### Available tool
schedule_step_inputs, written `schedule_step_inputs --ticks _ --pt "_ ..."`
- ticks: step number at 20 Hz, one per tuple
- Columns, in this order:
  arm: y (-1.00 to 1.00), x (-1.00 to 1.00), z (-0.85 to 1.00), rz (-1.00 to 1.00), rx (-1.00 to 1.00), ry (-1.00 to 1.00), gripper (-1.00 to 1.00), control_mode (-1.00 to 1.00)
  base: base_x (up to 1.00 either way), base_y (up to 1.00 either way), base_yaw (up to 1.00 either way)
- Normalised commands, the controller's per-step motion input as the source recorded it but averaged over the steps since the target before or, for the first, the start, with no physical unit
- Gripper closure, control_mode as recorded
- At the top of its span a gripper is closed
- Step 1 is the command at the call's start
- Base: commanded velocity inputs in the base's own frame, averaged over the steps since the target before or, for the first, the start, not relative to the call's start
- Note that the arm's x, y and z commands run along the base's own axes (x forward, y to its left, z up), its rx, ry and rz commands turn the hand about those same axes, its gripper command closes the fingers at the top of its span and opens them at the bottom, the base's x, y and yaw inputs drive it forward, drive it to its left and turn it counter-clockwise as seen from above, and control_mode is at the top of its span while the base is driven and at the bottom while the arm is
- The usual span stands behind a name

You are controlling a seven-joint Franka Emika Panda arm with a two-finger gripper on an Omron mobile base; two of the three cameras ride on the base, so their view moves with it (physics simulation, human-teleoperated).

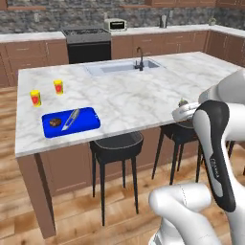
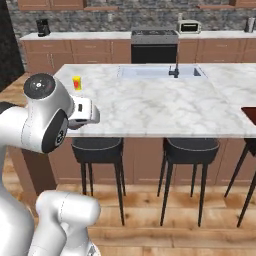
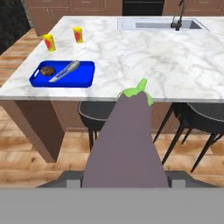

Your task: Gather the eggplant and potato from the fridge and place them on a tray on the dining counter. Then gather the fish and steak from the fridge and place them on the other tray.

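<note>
Currently, on the white grey-veined marble desk (image 1: 143, 95), left to right: two small yellow cans with red labels (image 3: 49, 42), then a shallow blue rectangular tray (image 3: 85, 74) holding a dark round steak (image 3: 47, 70) and, just beside it, a slender silvery-grey fish (image 3: 64, 71) lying diagonally. Further right, an inset sink with a black tap (image 1: 139, 59). Three black round stools (image 1: 116, 145) stand under the desk's near edge. Gripper (image 3: 124, 177) is clenched around a long purple eggplant with a green cap (image 3: 127, 144), in front of the desk. A dark red-brown tray corner (image 2: 250, 114) sits at the desk's right end.
</note>
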Motion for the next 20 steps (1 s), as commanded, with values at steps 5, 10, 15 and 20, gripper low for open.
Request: schedule_step_inputs --ticks 5,10,15,20 --pt "0.0 0.0 0.0 0.0 0.0 0.0 1.0 1.0 0.08 0.99 0.03" --pt "0.0 0.0 0.0 0.0 0.0 0.0 1.0 1.0 0.33 0.46 0.08" --pt "0.0 0.0 0.0 0.0 0.0 0.0 1.0 1.0 0.78 -0.04 0.01" --pt "0.0 0.0 0.0 0.0 0.0 0.0 1.0 1.0 0.73 0.19 0.03"
